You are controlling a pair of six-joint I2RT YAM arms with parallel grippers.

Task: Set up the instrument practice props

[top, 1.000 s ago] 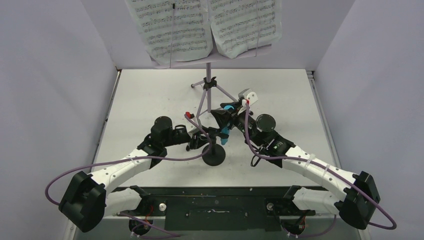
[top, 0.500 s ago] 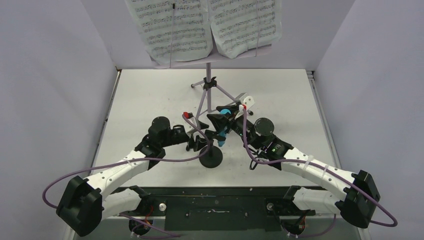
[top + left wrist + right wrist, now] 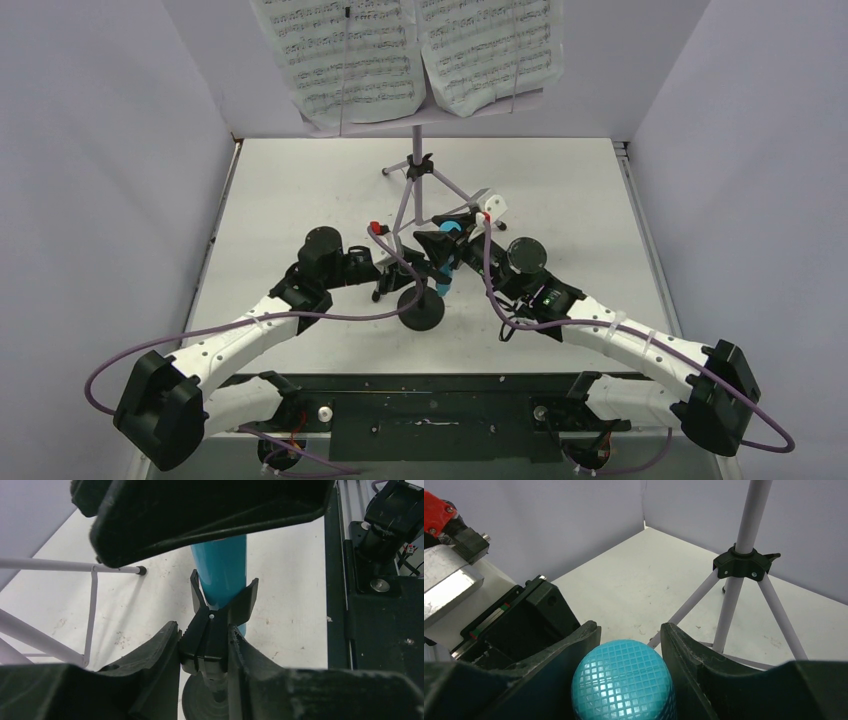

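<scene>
The music stand [image 3: 420,165] is found upright at the far middle of the table [image 3: 290,190], with two sheet-music pages [image 3: 350,50] set side by side on its desk. The mic stand [image 3: 420,310] is placed just in front of the tripod legs, its round base flat on the table. The left gripper [image 3: 203,630] is closed on the mic stand's clip [image 3: 212,640], one finger pressed against each side of the black block below the fork. The microphone [image 3: 624,680] is gripped by the right gripper [image 3: 630,630], whose fingers are closed on either side of the turquoise mesh head. In the left wrist view the microphone's handle is seen between the two prongs of the clip. Whether it is fully seated cannot be told.
</scene>
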